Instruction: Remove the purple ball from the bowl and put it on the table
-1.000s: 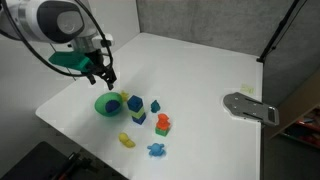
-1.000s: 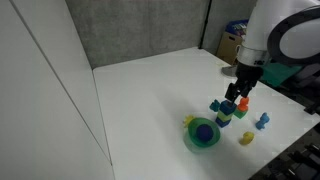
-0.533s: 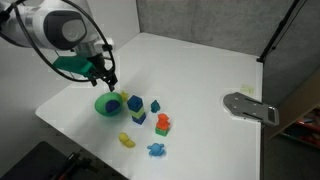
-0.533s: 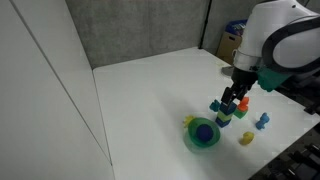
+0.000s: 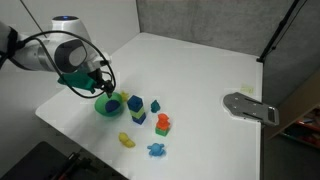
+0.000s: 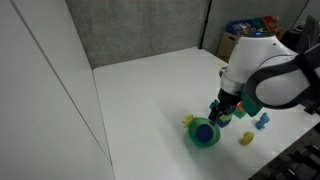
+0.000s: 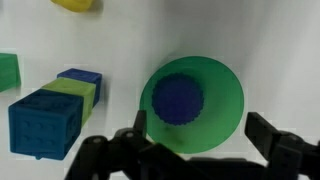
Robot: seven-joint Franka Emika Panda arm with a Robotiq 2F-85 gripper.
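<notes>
First, the gripper [image 7: 196, 128]: jaws spread wide, holding nothing. In the wrist view its dark fingers [image 7: 268, 138] come in from 6 o'clock and stand at about 8 and 4 o'clock of the bowl [image 7: 222, 128], by the rim. In an exterior view the gripper [image 5: 103, 88] hangs close over the bowl [image 5: 107, 105]. We cannot tell whether it touches the rim.

Item, ball [image 7: 180, 98]: round, dark purple-blue, lying inside the bowl a little toward 10 o'clock of its centre, apart from both fingers. In an exterior view the ball [image 6: 204, 131] shows as a dark spot in the green.

Item, bowl: bright green, upright, resting on the table [image 7: 120, 40].

Item, blue block [image 7: 42, 125]: at 9 o'clock of the bowl in the wrist view, near it but not touching.

Item, blue-and-green block [image 7: 78, 88]: at 10 o'clock of the bowl, stacked under the blue block.

Item, yellow piece [image 7: 75, 4]: at 11 o'clock, cut by the top edge.

Item, toy cluster [image 5: 140, 112]: in an exterior view we count several pieces spread from 3 to 5 o'clock of the bowl, with an orange piece [image 5: 163, 123] among them.

Item, grey plate [image 5: 250, 107]: well apart at 3 o'clock, at the table's edge.

Item, arm [image 6: 270, 75]: white, reaching in from 10 o'clock.
</notes>
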